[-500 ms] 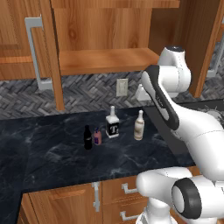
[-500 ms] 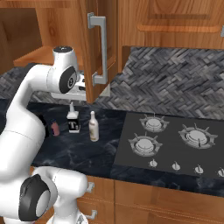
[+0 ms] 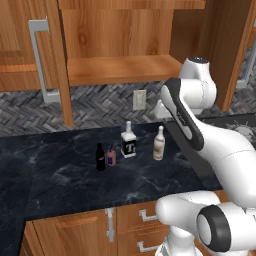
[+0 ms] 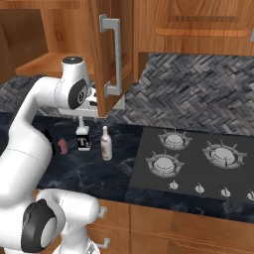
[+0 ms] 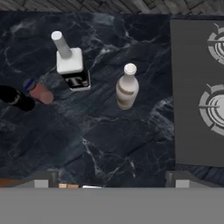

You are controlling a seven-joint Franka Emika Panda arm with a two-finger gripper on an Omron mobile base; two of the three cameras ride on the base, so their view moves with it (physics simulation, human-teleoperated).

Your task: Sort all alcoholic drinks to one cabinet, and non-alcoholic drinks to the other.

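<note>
- While the bottles have stayed put over the last half second, the arm has barely shifted, so nothing is sorted yet.
- All four stand on the bench (image 3: 60, 175): square clear bottle (image 3: 128, 141), cream-white bottle (image 3: 159, 143), black cola bottle (image 3: 100, 157), pink bottle (image 3: 111, 156).
- From the hand view, the gripper (image 5: 109, 177) hangs high over them, jaws released and holding nothing.
- The right base view shows the stove (image 4: 198, 163); the left shows the open cabinet shelf (image 3: 120, 67).

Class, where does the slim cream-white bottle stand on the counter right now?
In the left base view the slim cream-white bottle stands upright on the dark marble counter, just right of the square clear bottle with the black label, between it and the stovetop.
</note>
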